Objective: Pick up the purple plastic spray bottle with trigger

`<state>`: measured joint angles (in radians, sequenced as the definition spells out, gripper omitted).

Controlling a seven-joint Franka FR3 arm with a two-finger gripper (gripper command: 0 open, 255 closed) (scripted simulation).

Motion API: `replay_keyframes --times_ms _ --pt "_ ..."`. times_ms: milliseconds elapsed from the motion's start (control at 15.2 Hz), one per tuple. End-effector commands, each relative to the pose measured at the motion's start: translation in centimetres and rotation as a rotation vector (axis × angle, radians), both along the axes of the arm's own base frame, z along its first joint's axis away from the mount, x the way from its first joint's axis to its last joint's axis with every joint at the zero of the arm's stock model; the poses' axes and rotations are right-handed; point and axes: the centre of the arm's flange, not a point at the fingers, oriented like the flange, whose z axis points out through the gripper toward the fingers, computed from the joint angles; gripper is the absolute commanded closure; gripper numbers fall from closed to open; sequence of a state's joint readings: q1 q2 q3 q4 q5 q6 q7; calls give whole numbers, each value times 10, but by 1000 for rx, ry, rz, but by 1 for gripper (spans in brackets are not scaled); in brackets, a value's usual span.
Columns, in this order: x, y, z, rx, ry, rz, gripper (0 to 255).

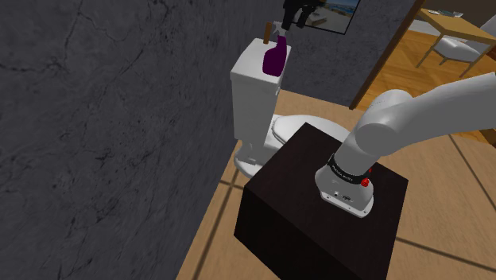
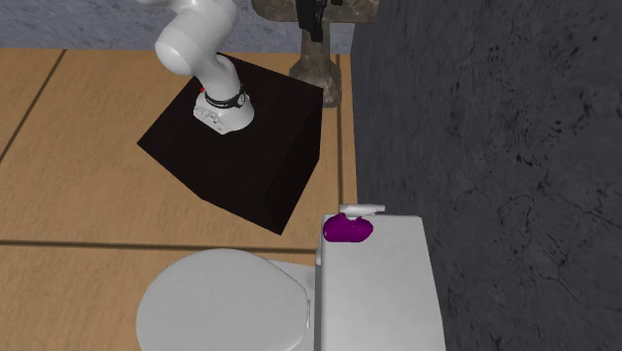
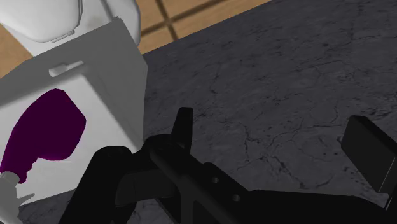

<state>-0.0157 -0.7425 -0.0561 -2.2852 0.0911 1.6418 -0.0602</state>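
In the shoulder view, my white arm (image 1: 429, 107) rises from the dark stand (image 1: 318, 215) at the lower right and reaches up and to the right, out of the picture; a white toilet (image 1: 262, 111) is set against a dark stone wall (image 1: 103, 135). The purple spray bottle (image 1: 274, 58) sits on the tank lid (image 1: 256, 56), at the end that lies to the view's right. My black end effector (image 1: 294, 22) hangs just above the bottle at the top edge; from here I cannot tell how its fingers stand. A framed picture (image 1: 338, 14) is on the wall behind it. A table (image 1: 453, 28) stands far off at the upper right on the wooden floor (image 1: 429, 64).

In the second exterior view, looking down over the toilet, the bottle (image 2: 349, 229) is at the end of the tank lid (image 2: 384, 289) nearest the stand (image 2: 239, 150), with its white trigger head (image 2: 361, 209) just beside the purple body. The closed toilet seat lid (image 2: 224, 304) is at the lower left, and the dark wall (image 2: 498, 150) runs along the right.

In the wrist view, my end effector (image 3: 273, 133) is open. Its two black fingers (image 3: 182, 124) stand wide apart over the dark stone and clasp nothing. The bottle (image 3: 44, 133) rests on the white tank (image 3: 108, 83), off to one side of the nearer finger and clear of both. Its trigger head (image 3: 9, 184) points away from the flush button (image 3: 63, 67).
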Motion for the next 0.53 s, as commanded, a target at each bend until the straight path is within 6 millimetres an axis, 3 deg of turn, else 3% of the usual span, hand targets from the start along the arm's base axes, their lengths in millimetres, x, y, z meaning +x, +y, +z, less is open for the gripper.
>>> replay_keyframes --times_ms 0,462 --pt "0 0 0 0 0 0 0" --pt "41 -74 -24 -40 -15 66 0"
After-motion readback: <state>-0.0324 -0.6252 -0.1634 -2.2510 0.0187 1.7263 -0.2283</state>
